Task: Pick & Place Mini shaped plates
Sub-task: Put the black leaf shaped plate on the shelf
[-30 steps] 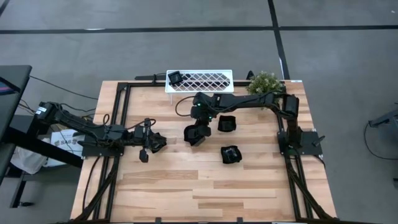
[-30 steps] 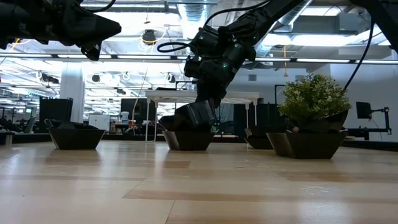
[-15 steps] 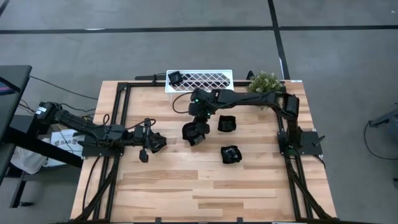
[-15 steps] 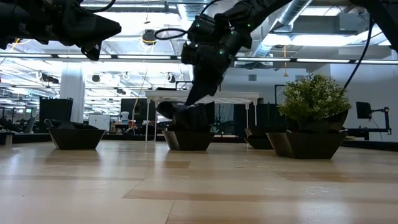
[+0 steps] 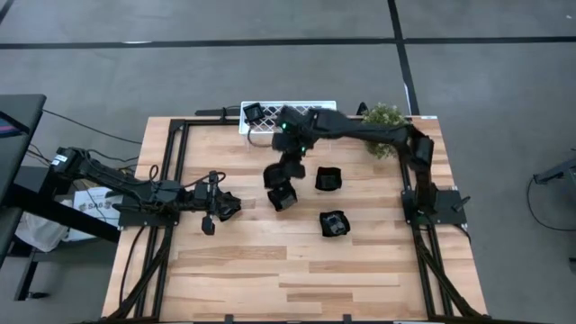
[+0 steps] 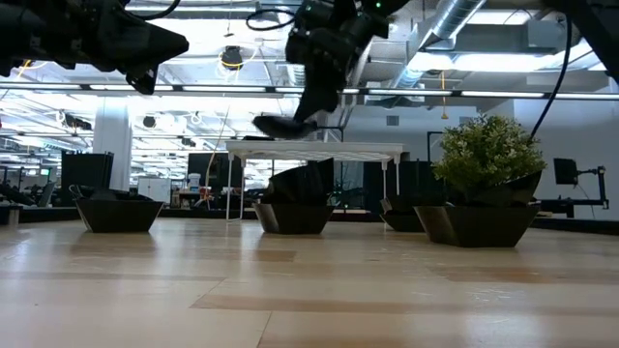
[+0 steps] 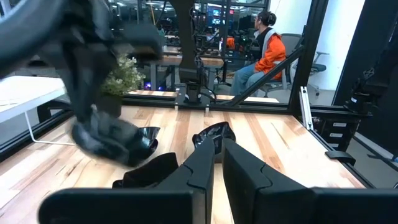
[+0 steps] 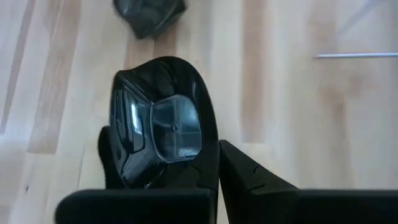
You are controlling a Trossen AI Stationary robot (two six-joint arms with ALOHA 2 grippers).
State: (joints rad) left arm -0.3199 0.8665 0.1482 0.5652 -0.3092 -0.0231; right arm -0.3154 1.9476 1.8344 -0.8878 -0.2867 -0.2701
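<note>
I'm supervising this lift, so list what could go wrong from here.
The right gripper pinches the lifted plate by one rim only, high above the table; it could slip and fall onto the plate lying below. The white rack already holds another plate at one end, so setting this one there might knock it. The left arm waits at the table's left.

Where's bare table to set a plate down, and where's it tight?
Free: the wide near strip of the table, below the loose plate and left gripper. Tight: mid-table, where the right gripper holds a plate above another plate, beside a third, near the white rack.
</note>
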